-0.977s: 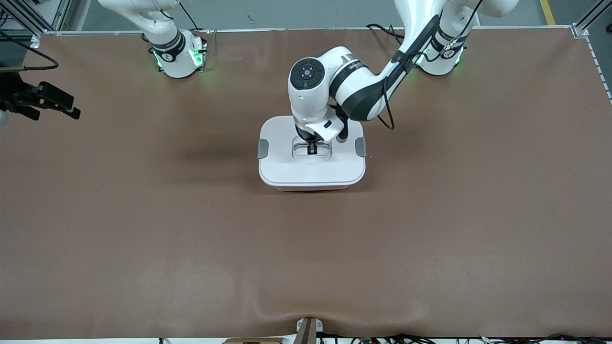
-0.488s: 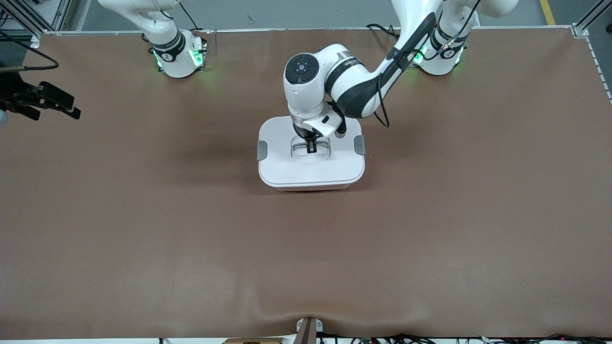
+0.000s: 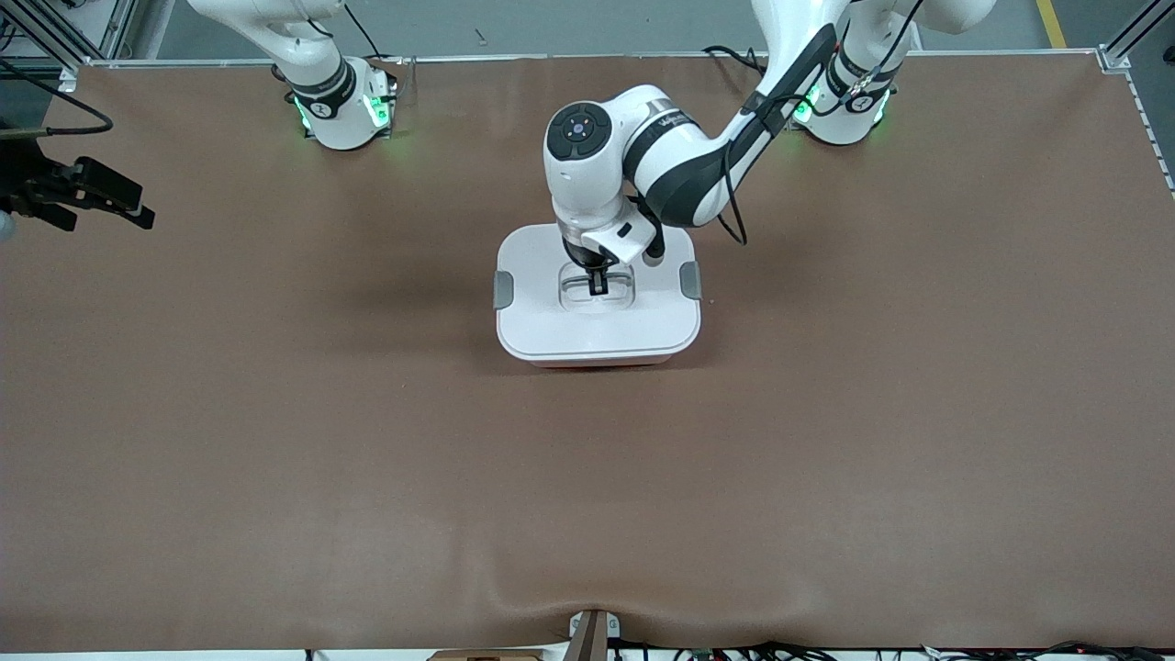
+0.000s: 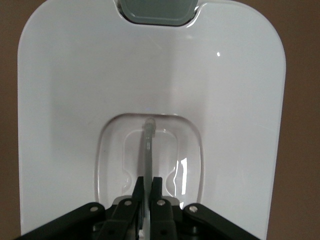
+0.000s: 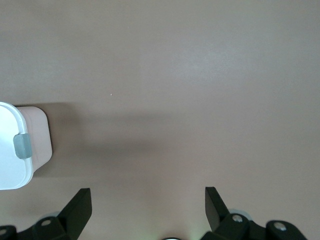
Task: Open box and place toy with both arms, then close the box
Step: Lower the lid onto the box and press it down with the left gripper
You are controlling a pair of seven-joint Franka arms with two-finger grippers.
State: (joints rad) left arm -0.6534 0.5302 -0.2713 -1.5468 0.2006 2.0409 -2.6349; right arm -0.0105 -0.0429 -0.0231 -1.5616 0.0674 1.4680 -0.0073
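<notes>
- The box (image 3: 598, 308) sits mid-table, roughly midway between the two arm bases, with its white lid (image 4: 150, 85) on and a grey clip (image 3: 504, 287) at each short end.
- I have the left gripper (image 3: 598, 283) directly over the box's centre, down in the lid's recess, its fingers pinched tight on the thin handle (image 4: 148, 145) that stands up there.
- The relation that matters to me: in the left wrist view the handle runs straight away from the pinched fingertips toward one clip, so it lies along the box's long axis and the jaws squeeze across its thin side.
- I judge a lift should go straight up from the box; a sideways pull would likely drag the whole tub.
- The right gripper (image 5: 147, 210) waits well apart from the box, toward the right arm's end of the table, fingers spread wide with nothing between them.
- The left arm is plainly the nearer one to the box.
- I see no toy on the table around the box; whether it is inside, I cannot tell.
</notes>
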